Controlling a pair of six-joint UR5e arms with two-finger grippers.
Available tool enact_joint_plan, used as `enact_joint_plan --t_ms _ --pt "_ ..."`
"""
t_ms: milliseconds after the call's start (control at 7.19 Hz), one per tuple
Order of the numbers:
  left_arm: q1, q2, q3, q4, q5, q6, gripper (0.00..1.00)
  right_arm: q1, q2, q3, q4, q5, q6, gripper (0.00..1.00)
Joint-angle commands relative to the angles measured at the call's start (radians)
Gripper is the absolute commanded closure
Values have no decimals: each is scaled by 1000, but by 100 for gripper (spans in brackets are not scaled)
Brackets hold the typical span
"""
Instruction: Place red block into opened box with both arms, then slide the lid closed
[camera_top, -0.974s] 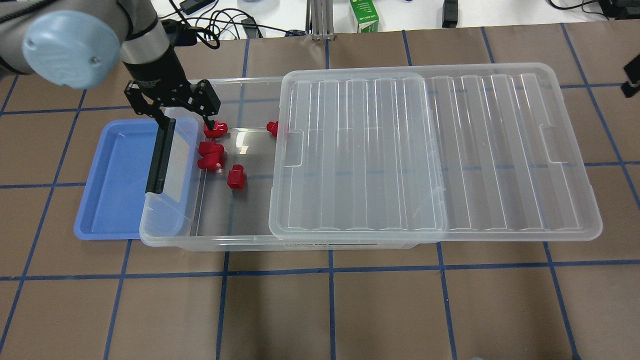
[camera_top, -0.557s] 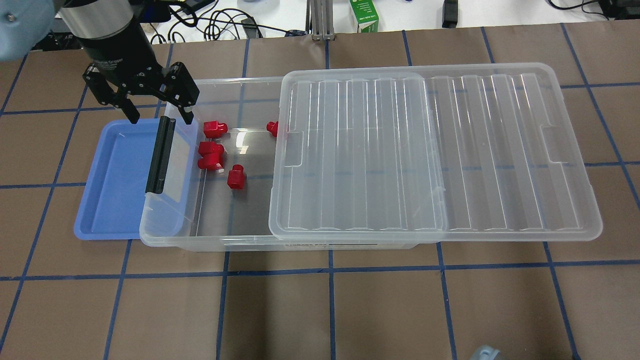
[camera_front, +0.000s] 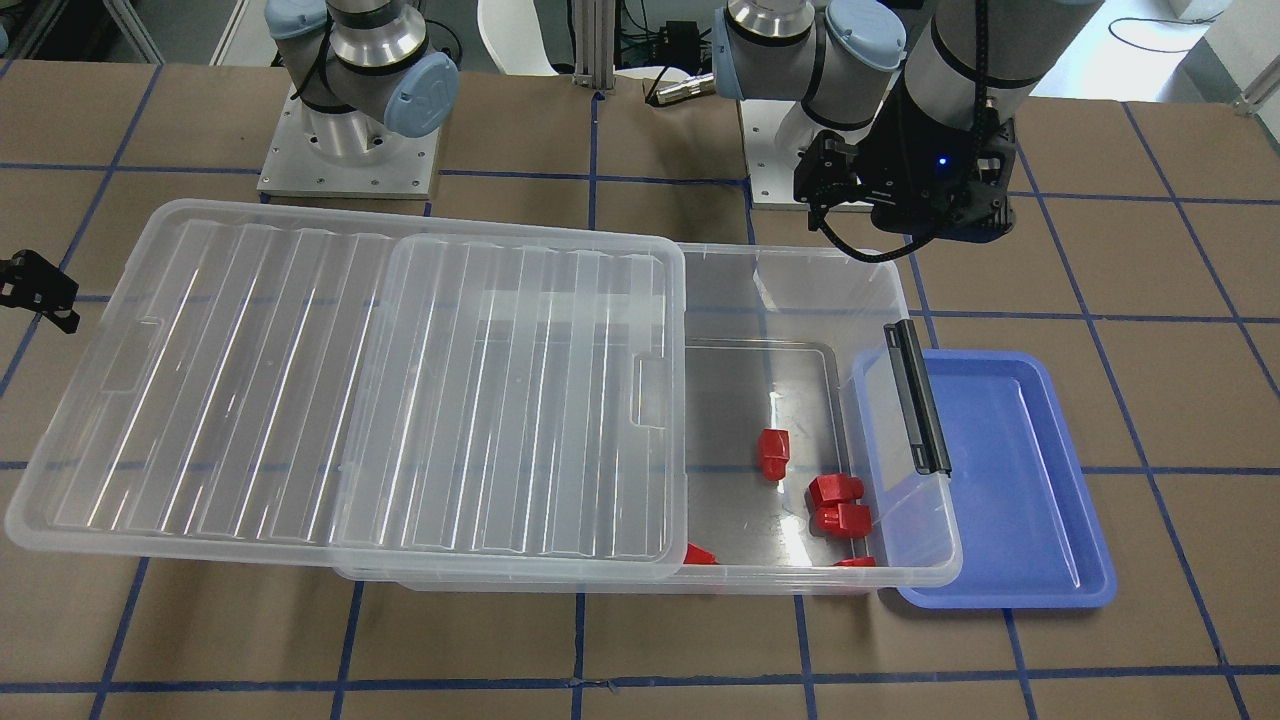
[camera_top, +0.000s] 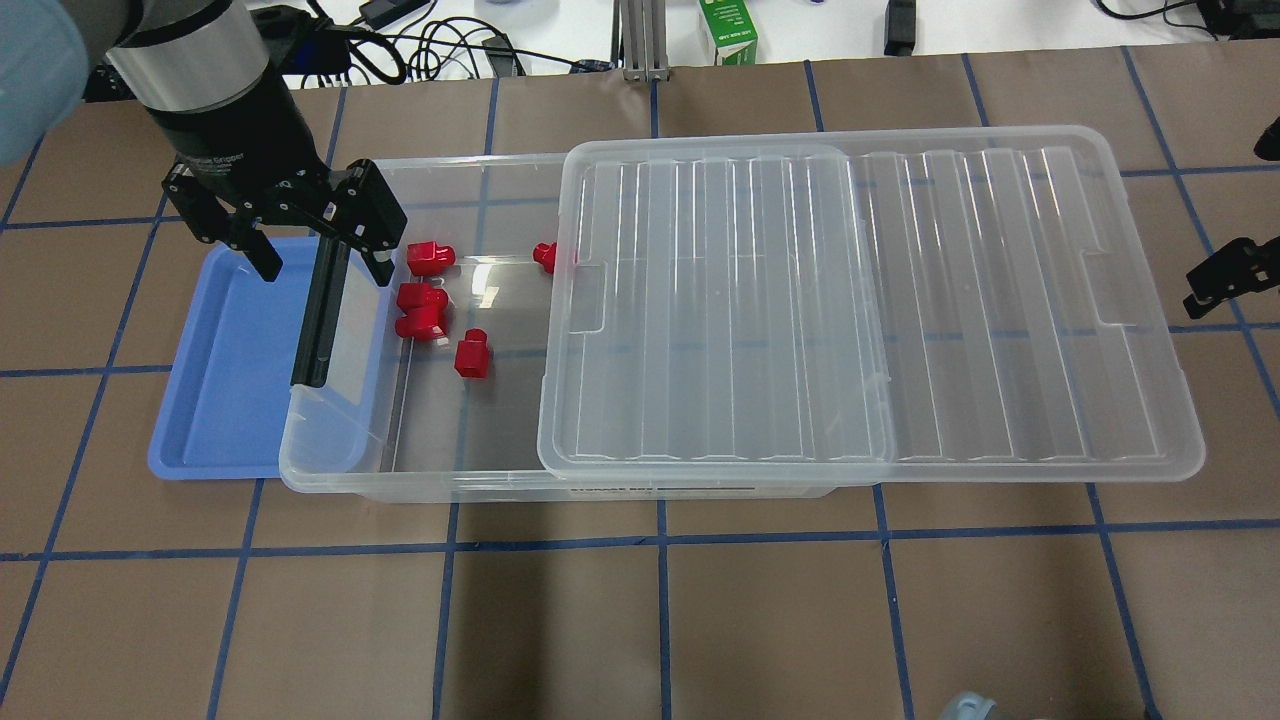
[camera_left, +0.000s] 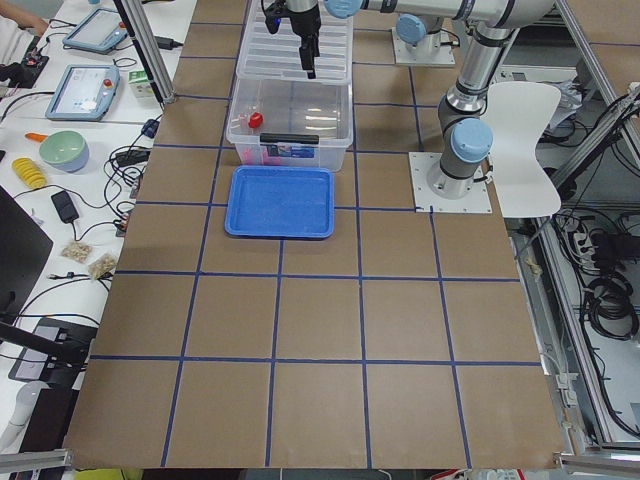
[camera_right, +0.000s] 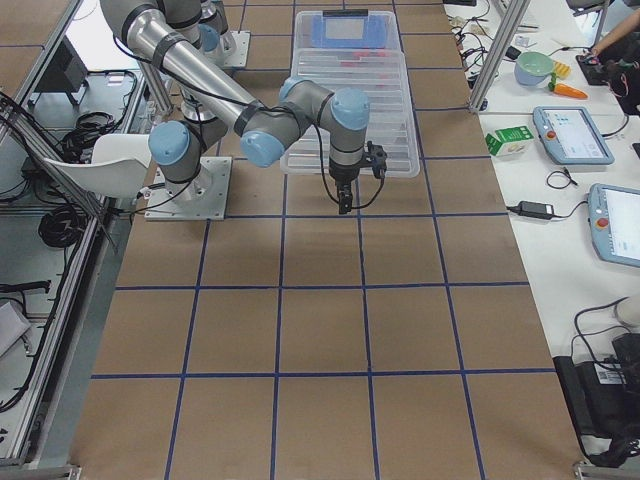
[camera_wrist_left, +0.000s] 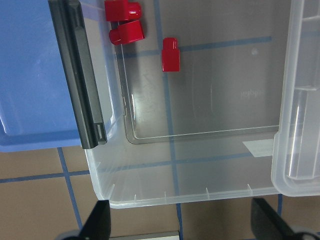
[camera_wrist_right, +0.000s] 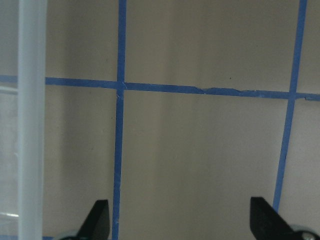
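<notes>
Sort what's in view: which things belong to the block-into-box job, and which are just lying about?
Job:
red blocks
box
lid
left gripper, open
right gripper, open

Lying about:
blue tray, no blocks in it
green carton
cables

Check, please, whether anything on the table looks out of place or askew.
Only the lid stands out: it is slid about halfway off the box, overhanging its end on the robot's right. The red blocks lie inside; nothing looks spilled.

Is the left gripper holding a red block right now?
No, the left gripper hangs open and empty; the red blocks lie on the box floor.
</notes>
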Motion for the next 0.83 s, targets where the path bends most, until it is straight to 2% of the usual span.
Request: enact_joint_plan --t_ms 0,278,696 --pt "1 12 -29 4 2 6 0 105 4 9 -27 -1 107 0" --pt "9 29 -66 40 83 -12 0 193 10 13 -30 -4 207 0" --pt "9 47 -112 57 80 -19 0 299 12 16 -37 -6 331 0"
